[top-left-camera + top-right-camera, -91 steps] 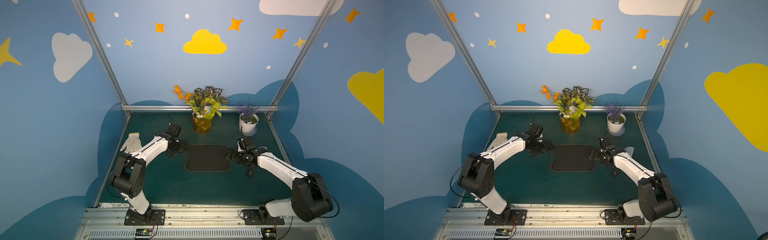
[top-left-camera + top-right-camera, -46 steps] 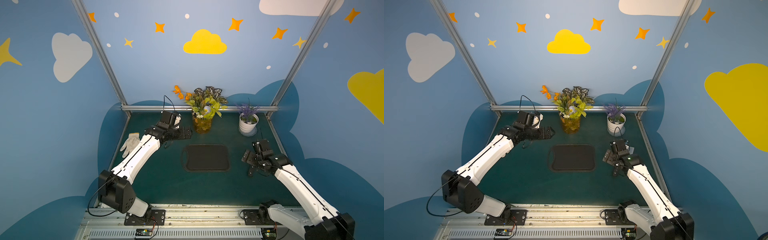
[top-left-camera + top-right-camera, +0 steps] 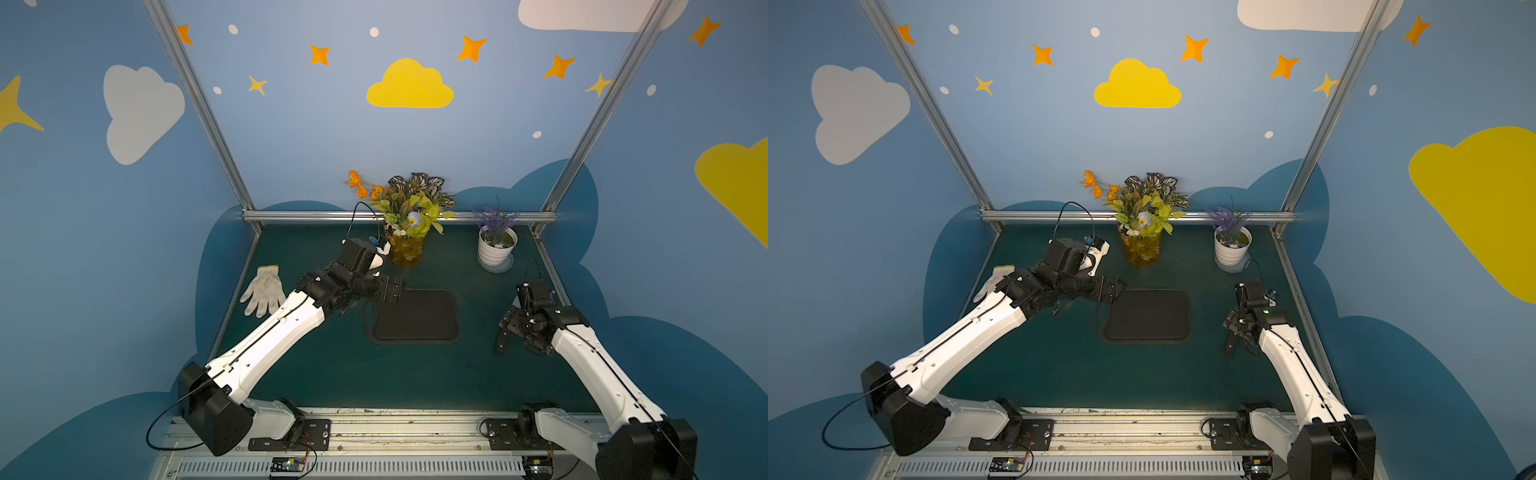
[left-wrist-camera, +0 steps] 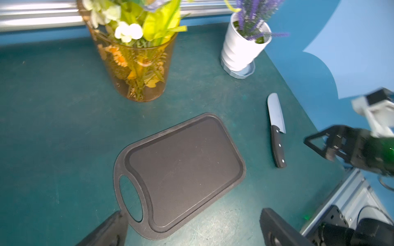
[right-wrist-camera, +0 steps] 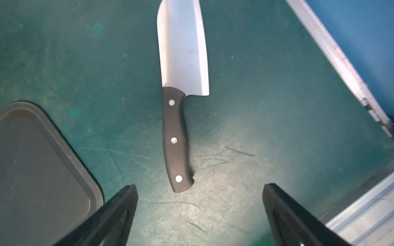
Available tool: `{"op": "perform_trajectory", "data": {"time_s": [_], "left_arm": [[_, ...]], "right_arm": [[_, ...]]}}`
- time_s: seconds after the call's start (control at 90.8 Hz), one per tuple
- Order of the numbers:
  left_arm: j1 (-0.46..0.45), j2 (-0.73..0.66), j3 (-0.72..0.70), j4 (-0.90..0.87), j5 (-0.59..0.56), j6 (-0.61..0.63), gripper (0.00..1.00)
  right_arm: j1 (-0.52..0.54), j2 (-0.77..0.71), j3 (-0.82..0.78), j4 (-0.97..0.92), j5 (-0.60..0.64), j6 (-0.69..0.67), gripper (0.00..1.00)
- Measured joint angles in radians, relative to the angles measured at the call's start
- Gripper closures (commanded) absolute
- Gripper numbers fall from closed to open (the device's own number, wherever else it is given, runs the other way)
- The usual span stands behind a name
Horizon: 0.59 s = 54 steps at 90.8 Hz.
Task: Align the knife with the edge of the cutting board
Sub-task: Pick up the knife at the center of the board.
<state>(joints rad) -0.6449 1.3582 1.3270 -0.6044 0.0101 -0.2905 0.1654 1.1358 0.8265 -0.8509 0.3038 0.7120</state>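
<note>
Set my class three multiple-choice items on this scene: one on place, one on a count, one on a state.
1. The knife lies where, relative to the cutting board? A on it; B beside it, apart, on the green mat; C under it.
2. Rivets on the knife? A three; B one; C five.
3. The right gripper is: A shut on the knife; B shut on the board; C open, empty.
Answers: 1 B, mat shows between them; 2 A, three silver dots show; 3 C, its fingers stand wide, holding nothing.
</note>
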Motion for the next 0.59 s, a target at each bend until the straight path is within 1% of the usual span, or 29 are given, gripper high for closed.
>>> {"op": "perform_trajectory", "data": {"time_s": [0.077, 0.176, 0.264, 0.396, 0.484, 0.54, 0.595], "left_arm": [[-0.026, -0.002, -0.002, 0.0, -0.012, 0.011, 0.0], [-0.045, -0.002, -0.005, -0.004, -0.021, 0.021, 0.0], [-0.058, 0.001, -0.007, -0.011, -0.029, 0.027, 0.0], [-0.065, 0.003, -0.007, -0.022, -0.034, 0.037, 0.0], [-0.064, 0.003, -0.007, -0.026, -0.037, 0.04, 0.0], [-0.063, 0.003, -0.007, -0.027, -0.037, 0.04, 0.0], [-0.062, 0.003, -0.007, -0.027, -0.037, 0.04, 0.0]], "right_arm": [[0.0, 0.084, 0.009, 0.019, -0.034, 0.009, 0.07], [0.0, 0.192, 0.036, 0.036, -0.076, 0.008, 0.13], [0.0, 0.259, 0.055, 0.064, -0.105, 0.011, 0.19], [0.0, 0.295, 0.056, 0.095, -0.124, 0.011, 0.31], [-0.004, 0.303, 0.056, 0.108, -0.133, 0.009, 0.33], [-0.008, 0.309, 0.056, 0.12, -0.143, 0.006, 0.37], [-0.013, 0.321, 0.056, 0.134, -0.155, 0.002, 0.38]]}}
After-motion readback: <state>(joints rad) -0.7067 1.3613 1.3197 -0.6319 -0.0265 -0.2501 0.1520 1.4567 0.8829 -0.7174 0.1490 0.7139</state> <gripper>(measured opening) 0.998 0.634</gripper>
